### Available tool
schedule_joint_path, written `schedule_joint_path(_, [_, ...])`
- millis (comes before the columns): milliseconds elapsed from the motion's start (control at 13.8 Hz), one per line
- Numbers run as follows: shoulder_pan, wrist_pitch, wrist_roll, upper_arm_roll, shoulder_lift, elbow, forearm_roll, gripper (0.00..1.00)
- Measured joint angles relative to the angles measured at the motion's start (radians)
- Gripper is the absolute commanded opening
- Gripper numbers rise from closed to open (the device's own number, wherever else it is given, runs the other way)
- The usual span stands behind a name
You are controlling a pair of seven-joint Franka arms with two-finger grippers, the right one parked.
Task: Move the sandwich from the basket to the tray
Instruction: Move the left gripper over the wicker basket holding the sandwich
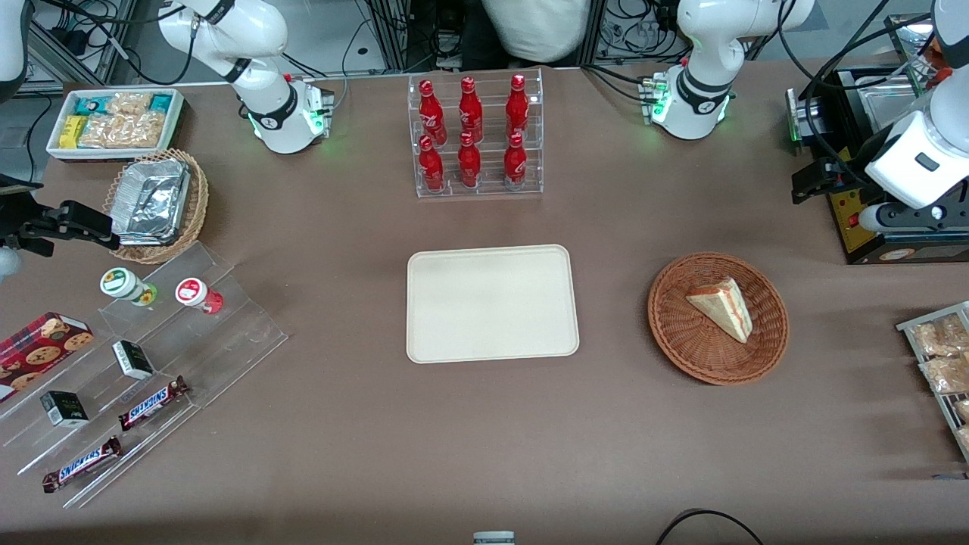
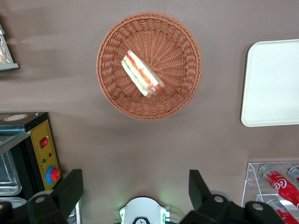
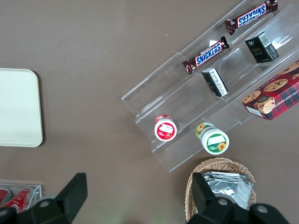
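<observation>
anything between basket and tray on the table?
Nothing: bare brown table separates the basket holding the sandwich from the tray, in front and left wrist views. The left pincer hangs open, farther from the front camera than the basket.

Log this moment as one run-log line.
stage: pre-grasp | sandwich: lying in basket | tray: no sandwich yet | gripper: raised above table, fingers open, holding nothing

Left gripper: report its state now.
Left gripper: open, holding nothing, raised above the table, clear of the basket and the sandwich.
</observation>
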Motion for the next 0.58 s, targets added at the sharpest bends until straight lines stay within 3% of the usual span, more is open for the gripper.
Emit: schedule_joint_path(581, [0.000,0.197,-0.017,0.000,0.010,-0.172,0.001,1.00])
